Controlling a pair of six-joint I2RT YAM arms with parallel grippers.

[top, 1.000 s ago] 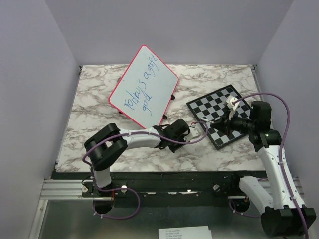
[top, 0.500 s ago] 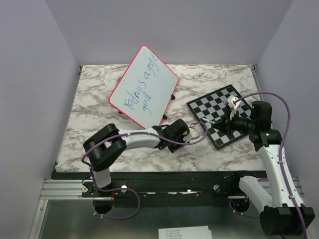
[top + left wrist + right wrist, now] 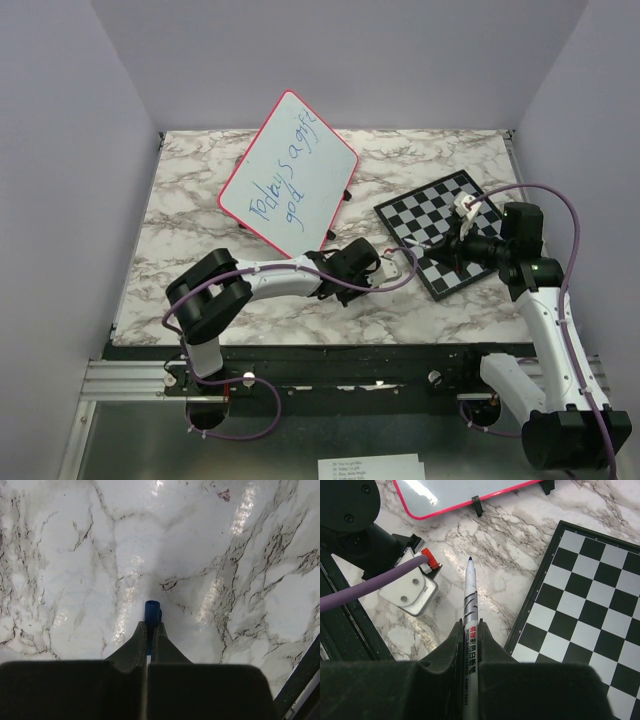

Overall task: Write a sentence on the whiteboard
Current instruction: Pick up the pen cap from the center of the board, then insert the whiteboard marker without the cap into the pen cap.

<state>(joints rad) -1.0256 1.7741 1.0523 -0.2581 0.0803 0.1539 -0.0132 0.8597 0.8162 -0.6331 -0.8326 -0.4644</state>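
With marker (image 3: pixel 469 590) and cap (image 3: pixel 152 609) clasped in the right tool (image 3: pixel 470 630) and left tool (image 3: pixel 150 629), the light whiteboard (image 3: pixel 325 160) was judged best held by its rim.

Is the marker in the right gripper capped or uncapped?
Uncapped: the marker held in the right gripper ends in a bare dark tip. The left gripper pinches a small blue piece, possibly its cap.

Lab cell: blank walls (image 3: pixel 350 60), marble tbl (image 3: pixel 190 210), alu rail (image 3: pixel 120 378).
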